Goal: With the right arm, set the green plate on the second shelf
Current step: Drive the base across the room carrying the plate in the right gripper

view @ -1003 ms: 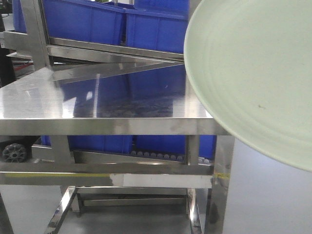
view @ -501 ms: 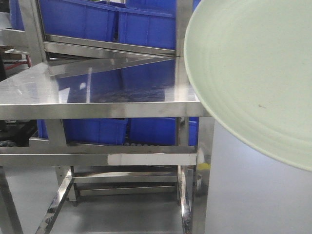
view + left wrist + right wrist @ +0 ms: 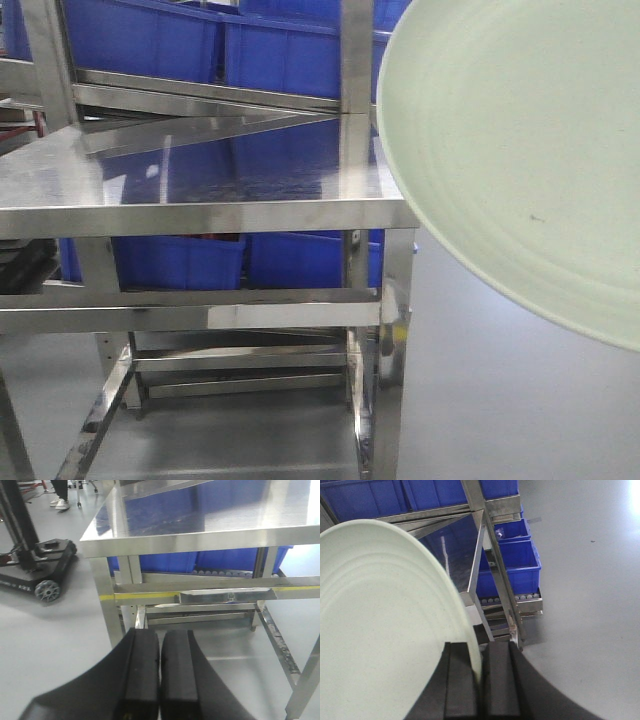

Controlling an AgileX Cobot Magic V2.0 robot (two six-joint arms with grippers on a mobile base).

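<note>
While the right fingers (image 3: 500, 680) are clamped on the near rim of the green plate (image 3: 380, 630), the rest of the plate fans out from them to the left and far side. It hangs in the air, tilted rather than flat. From the front it fills the upper right of the scene and hangs over open floor, just beyond the right corner post of the steel rack (image 3: 250, 215). It touches nothing but the fingers.

Every shelf therefore lies to the left of the plate and farther off, so the free edge already leads toward the rack. The top sheet of the rack sits about level with the plate's lower half. Blue bins (image 3: 280, 60) stand behind it, and more show under it. I judge the second shelf to be the tier below that sheet, so the plate must go down, level out and slide in leftward past the post; I cannot tell for sure which tier is meant.

The left fingers (image 3: 142, 665) are pressed together on nothing, low before the rack's near left leg.
</note>
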